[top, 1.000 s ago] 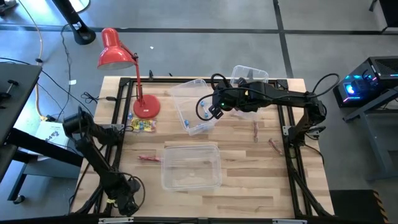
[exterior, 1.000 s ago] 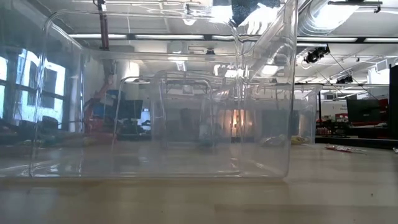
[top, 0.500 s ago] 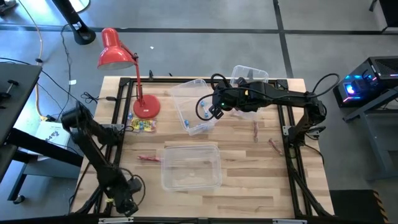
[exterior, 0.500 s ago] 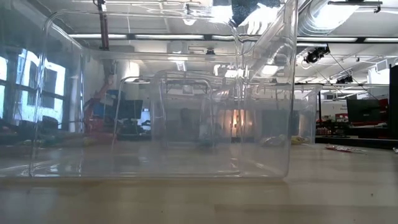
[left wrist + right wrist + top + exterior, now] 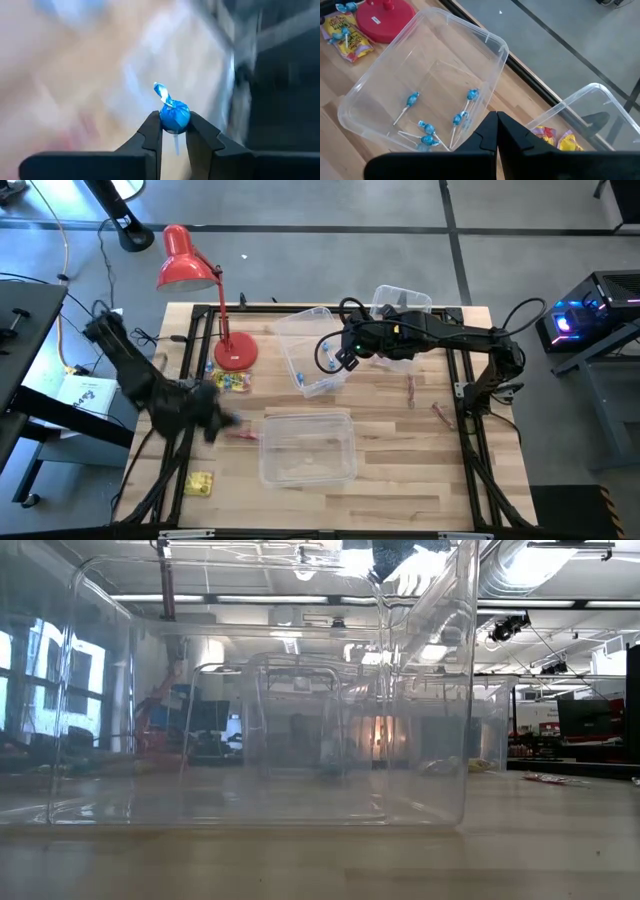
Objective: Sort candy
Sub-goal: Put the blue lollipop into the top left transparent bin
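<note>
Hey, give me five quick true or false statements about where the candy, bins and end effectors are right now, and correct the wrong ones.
1. The left end effector is shut on a blue-wrapped lollipop. True.
2. The clear plastic bin beside the red lamp base holds yellow packets. False: it holds blue lollipops.
3. The right end effector is shut and holds nothing. True.
4. The red desk lamp lies on its side. False: it stands upright.
5. A yellow packet lies near the table's front left corner. True.
</note>
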Robot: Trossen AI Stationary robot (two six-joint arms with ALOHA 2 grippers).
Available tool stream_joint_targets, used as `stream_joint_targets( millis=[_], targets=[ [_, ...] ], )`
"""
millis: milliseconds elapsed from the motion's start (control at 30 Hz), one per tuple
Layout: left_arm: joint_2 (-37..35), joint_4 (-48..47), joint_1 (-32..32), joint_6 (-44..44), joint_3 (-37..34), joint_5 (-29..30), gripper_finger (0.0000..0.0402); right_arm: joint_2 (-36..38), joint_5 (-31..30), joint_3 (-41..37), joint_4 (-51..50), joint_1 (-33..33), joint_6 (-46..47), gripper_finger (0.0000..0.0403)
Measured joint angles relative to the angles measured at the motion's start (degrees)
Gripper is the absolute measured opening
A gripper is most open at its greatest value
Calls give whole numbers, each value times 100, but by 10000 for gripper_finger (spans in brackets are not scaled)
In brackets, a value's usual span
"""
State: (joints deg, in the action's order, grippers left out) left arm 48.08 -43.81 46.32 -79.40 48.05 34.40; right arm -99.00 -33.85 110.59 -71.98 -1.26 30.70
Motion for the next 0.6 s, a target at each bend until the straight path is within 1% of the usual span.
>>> stream_joint_targets(
  millis=[67, 100, 167, 233, 300, 367, 500, 533, 600],
  targets=[
    [-306, -13, -515, 797, 0, 840, 46, -23, -2, 1, 30, 0, 65, 0],
    [-395, 68, -805, 1300, 0, 1135, 46, -31, 0, 0, 32, 2, 98, 0],
    [-448, 320, -1467, 2308, 0, 1508, 46, -76, -2, 0, 48, 7, 161, 0],
    [-396, 702, -2172, 3201, 0, 1564, 46, -129, -31, 0, 155, 7, 228, 0],
    [-187, 1263, -2906, 3941, 0, 1249, 48, -218, -46, 0, 323, 7, 278, 0],
    [87, 1865, -3557, 4627, 0, 728, 56, -323, -48, 0, 528, 16, 261, 0],
    [899, 3150, -4589, 5718, 0, -285, 71, -464, -65, 0, 839, 50, 192, 0],
    [1137, 3440, -4782, 5897, 0, -534, 73, -469, -161, -2, 915, 81, 188, 0],
    [1618, 3923, -5131, 6202, 0, -911, 75, -465, -583, -4, 1142, 201, 157, 0]
  ],
)
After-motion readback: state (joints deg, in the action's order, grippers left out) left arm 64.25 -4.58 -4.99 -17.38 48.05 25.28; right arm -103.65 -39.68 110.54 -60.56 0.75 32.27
